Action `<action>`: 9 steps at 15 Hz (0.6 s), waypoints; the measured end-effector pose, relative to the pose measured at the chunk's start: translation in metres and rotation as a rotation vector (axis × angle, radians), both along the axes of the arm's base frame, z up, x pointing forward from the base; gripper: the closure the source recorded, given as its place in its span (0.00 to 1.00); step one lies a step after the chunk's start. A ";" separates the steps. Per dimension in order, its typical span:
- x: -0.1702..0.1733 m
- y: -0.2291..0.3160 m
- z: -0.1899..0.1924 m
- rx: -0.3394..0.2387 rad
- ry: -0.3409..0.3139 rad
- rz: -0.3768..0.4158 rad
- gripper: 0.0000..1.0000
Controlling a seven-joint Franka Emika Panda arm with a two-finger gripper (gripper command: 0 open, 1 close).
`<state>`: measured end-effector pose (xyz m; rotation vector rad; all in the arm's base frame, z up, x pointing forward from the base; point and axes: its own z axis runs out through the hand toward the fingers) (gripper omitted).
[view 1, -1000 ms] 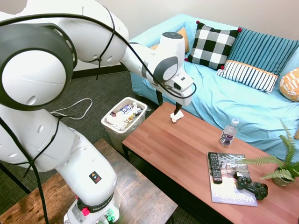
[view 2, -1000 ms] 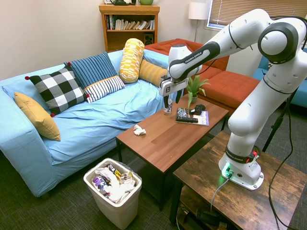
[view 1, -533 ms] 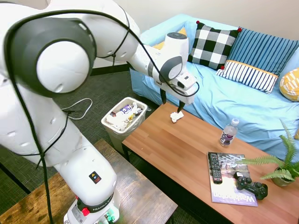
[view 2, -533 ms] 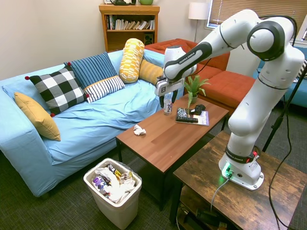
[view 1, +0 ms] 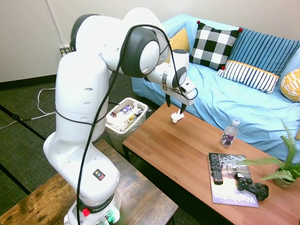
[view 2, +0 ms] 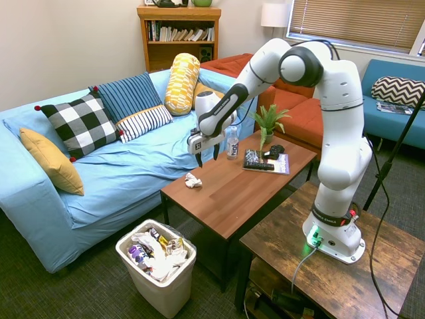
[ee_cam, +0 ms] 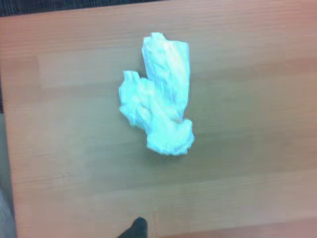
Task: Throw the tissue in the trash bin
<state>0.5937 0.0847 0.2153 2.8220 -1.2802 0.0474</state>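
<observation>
Just below hand [view 2: 206, 157], tissue [view 2: 192, 180]

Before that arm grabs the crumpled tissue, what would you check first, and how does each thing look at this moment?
1. Pincer open: ok, its two fingers stand apart in the second exterior view.
2. Pincer above the tissue: ok, the wrist view shows the tissue near the middle of the picture.
3. Tissue free to lift: ok, it lies alone on the coffee table, nothing touching it.
4. Pincer low enough to close: not ok, it hangs above the tissue with a gap.
5. Trash bin open on top: ok, no lid, though already holding scraps.
6. Path to the bin: ok, it stands on the floor just past the table's end.
</observation>
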 end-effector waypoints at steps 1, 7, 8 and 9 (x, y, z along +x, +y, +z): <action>0.011 0.002 -0.015 -0.004 0.004 -0.001 0.00; 0.045 0.023 -0.079 -0.015 0.026 0.006 0.00; 0.048 0.026 -0.086 -0.017 0.028 0.007 0.00; 0.050 0.026 -0.092 -0.019 0.030 0.004 0.00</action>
